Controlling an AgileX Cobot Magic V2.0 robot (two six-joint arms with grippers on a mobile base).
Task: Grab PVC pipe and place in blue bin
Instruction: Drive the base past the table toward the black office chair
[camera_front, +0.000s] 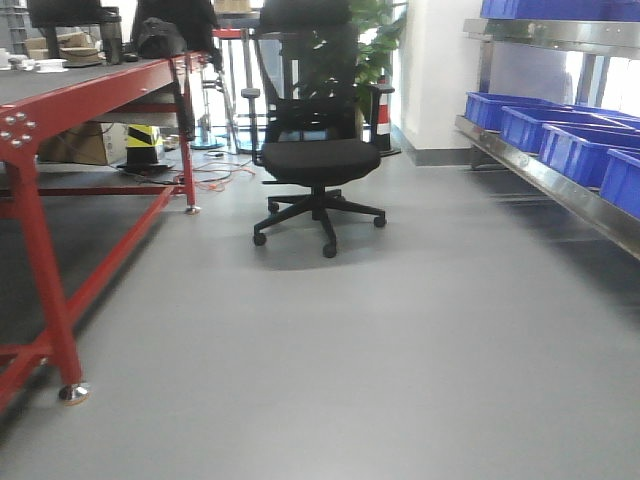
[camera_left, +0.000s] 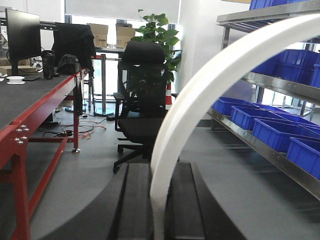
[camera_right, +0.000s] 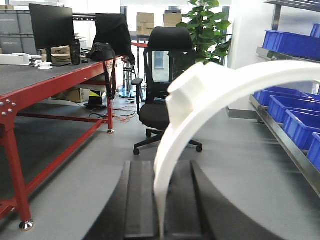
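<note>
A white PVC pipe (camera_left: 200, 95) rises between the black fingers of my left gripper (camera_left: 159, 170), which is shut on it, and arcs up to the right. In the right wrist view another stretch of white PVC pipe (camera_right: 170, 145), with a thicker fitting (camera_right: 192, 90) on it, is clamped in my right gripper (camera_right: 161, 167). I cannot tell whether both hold one pipe. Blue bins (camera_front: 585, 150) stand in a row on the metal shelf at the right, also seen as blue bins (camera_left: 280, 132) and blue bins (camera_right: 300, 125). Neither gripper shows in the front view.
A black office chair (camera_front: 318, 150) stands ahead on the grey floor. A red-framed workbench (camera_front: 60, 100) runs along the left with a monitor (camera_right: 51, 25) and clutter on it. The metal shelf rail (camera_front: 560, 185) lines the right side. A potted plant (camera_right: 210, 25) is behind the chair.
</note>
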